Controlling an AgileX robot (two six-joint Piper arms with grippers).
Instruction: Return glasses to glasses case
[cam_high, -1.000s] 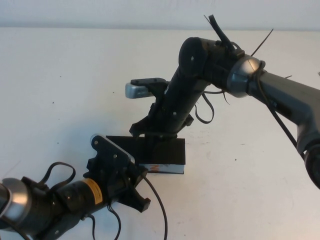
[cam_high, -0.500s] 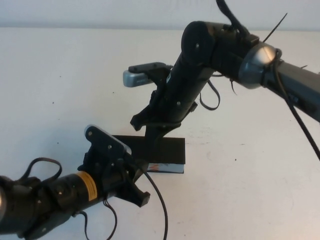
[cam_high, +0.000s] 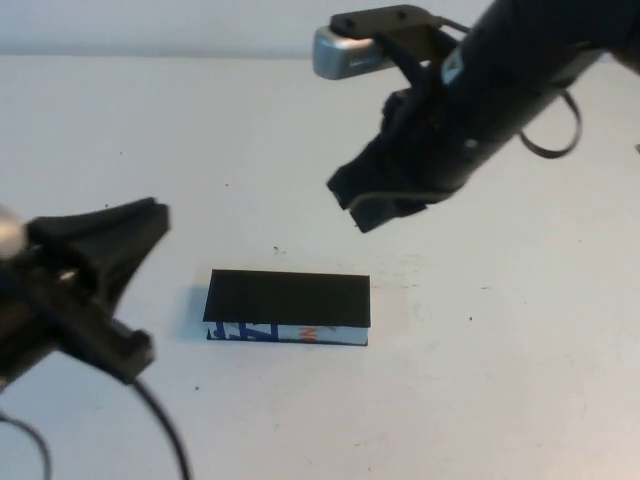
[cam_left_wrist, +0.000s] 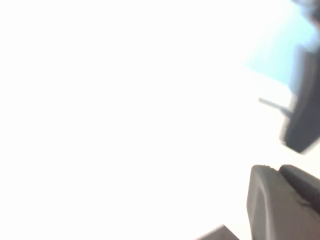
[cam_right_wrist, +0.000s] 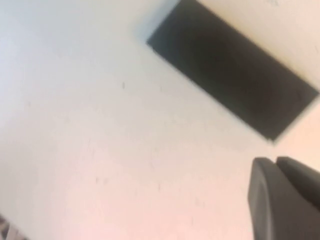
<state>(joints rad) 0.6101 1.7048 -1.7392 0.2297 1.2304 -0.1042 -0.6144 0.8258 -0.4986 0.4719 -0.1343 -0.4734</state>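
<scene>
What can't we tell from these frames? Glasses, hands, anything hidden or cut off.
- Glasses: not visible in any view. The glasses case lies shut on the table, so its contents are hidden by the black lid.
- Left hand: at the high view's left edge, blurred and partly cut off; finger state unreadable. Left wrist view is washed out.
- Right hand: raised above and behind the case, a dark blur; finger gap unreadable.

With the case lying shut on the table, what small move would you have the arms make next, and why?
Probably just ease both arms back to park. The rectangular black-lidded glasses case lies closed on the white table, no glasses show outside it, and the left hand and right hand are lifted clear of it, holding nothing.
</scene>
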